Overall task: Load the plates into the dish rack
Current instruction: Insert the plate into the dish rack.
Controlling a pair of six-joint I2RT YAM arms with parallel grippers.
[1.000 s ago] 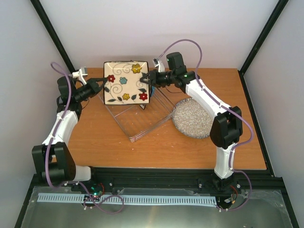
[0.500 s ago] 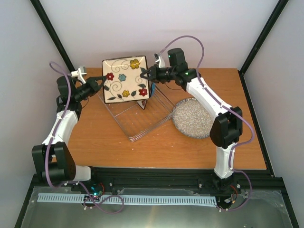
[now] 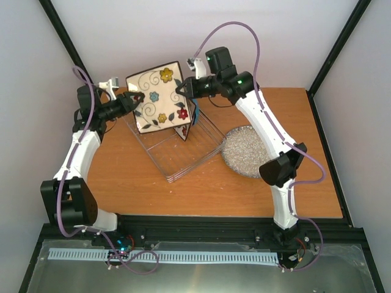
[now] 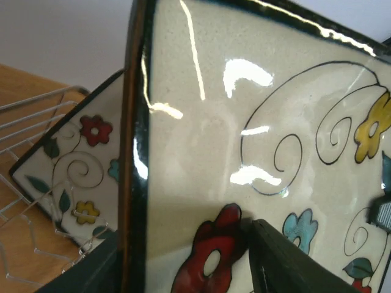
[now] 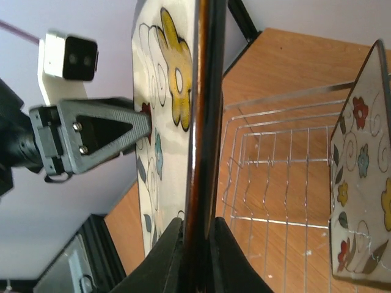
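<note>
A square cream plate [image 3: 157,97] with coloured flowers and a dark rim hangs tilted in the air above the dish rack [image 3: 183,160]. My right gripper [image 3: 181,90] is shut on its right edge; in the right wrist view both fingers clamp the rim [image 5: 197,223]. My left gripper [image 3: 137,97] straddles the plate's left rim with its jaws apart [image 4: 183,238], and one fingertip [image 4: 269,256] rests by a red flower. A second flowered plate [image 3: 183,130] stands on edge inside the wire rack [image 5: 275,159]. The grey speckled plate [image 3: 247,152] lies flat on the table.
The rack sits skewed at the back middle of the wooden table [image 3: 134,189], with the grey plate just right of it. Black frame posts [image 3: 67,49] and white walls close in the back corners.
The flowered plate has risen and tilted, its right side carried upward by the right arm. The left jaws, shut on the left rim before, have spread apart.
</note>
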